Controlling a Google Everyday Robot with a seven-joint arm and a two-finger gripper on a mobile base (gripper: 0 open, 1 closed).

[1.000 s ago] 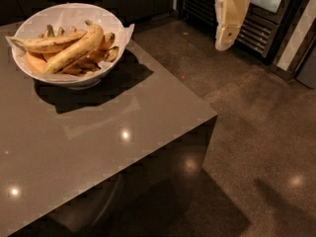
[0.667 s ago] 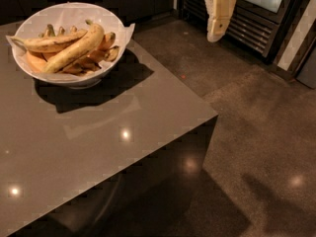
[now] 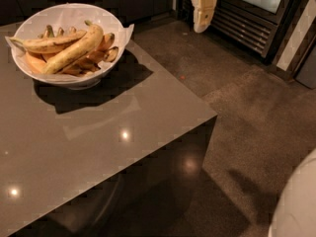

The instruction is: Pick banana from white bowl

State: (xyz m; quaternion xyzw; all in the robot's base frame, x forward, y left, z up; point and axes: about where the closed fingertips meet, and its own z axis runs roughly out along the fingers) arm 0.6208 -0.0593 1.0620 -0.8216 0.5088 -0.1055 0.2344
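Camera view: one look down on a dark glossy tabletop (image 3: 98, 147), with floor to its right.
White bowl: the white bowl (image 3: 74, 81) stands on the far left part of the tabletop, with a paper liner rising past its rim.
Banana: the banana (image 3: 74, 50) lies on top of the pile inside the white bowl and is the longest and thickest fruit there.
Neighbours: a slimmer banana (image 3: 47, 44) lies just beside it on the bowl's left side, and shorter orange-tinted ones sit under and behind it.
Long axis: it slants across the bowl, with the low end toward the bowl's near-left rim and the high end toward its far-right rim.
Pincer: the pincer (image 3: 201, 23) hangs well to the right of the white bowl, past the tabletop's edge and over the floor, in front of a dark vented cabinet (image 3: 247, 23).
Pincer state: I cannot tell whether it is apart or together; it holds nothing.
Key relation: the banana lies to the pincer's left, well apart from it, and its high end is the nearer one.
Judgement: the reach has hardly begun. The single arm must travel left over the bowl, then close across the banana's width.
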